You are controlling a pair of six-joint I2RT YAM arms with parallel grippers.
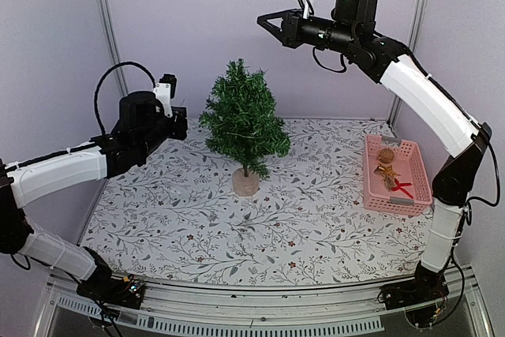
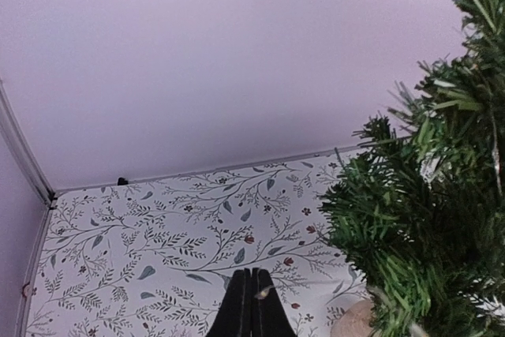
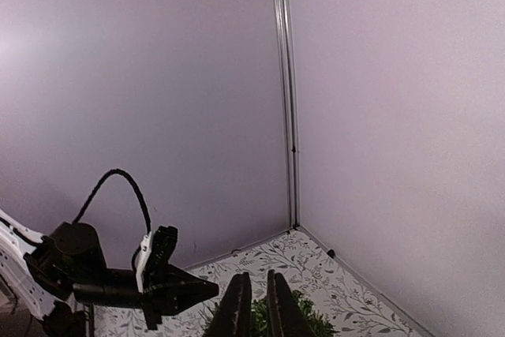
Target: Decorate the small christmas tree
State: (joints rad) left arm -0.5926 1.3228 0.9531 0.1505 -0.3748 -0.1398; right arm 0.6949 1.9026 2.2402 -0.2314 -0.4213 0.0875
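- Small christmas tree (image 1: 243,120): upright mid-table on its disc base (image 1: 245,181). We judge it light, easily tipped, with springy branches.
- Hold: we favour the trunk or base.
- Left gripper (image 2: 251,274), right gripper (image 3: 256,280): both closed, empty.

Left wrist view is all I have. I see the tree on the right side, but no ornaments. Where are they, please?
Observer: The ornaments lie in a pink basket at the right edge of the table, apart from the small christmas tree.
Operator: Is the right gripper at the basket?
Observer: No. The right gripper hangs high above the treetop, shut and empty.
Operator: Does the tree stand straight?
Observer: Yes, upright on its round wooden base.
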